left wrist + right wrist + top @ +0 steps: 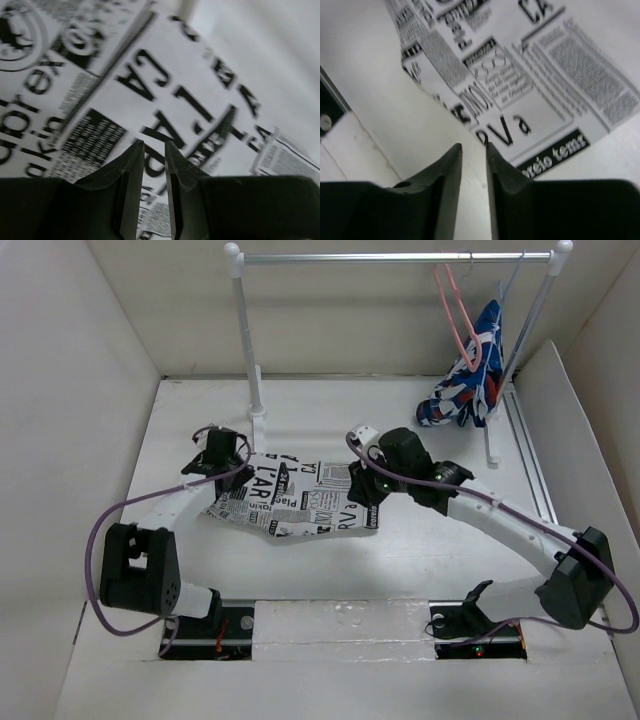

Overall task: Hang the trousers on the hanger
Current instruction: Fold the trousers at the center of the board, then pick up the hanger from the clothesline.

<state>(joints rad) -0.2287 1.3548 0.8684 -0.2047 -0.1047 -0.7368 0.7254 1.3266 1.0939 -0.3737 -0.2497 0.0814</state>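
Observation:
The trousers (290, 498), white with black newspaper print, lie folded flat on the white table between my two grippers. My left gripper (222, 450) hovers over their left end; in the left wrist view its jaws (154, 144) stand nearly together with nothing between them, above the printed fabric (165, 65). My right gripper (365, 485) is at their right edge; its jaws (473, 146) are likewise nearly together and empty, over bare table just beside the fabric's edge (545, 75). The pink hanger (455, 315) hangs empty on the rail at the back right.
A white clothes rack (400, 257) stands at the back, its posts at left and right. A blue, white and red garment (470, 380) hangs on a pale blue hanger (511, 285) beside the pink one. White walls enclose the table.

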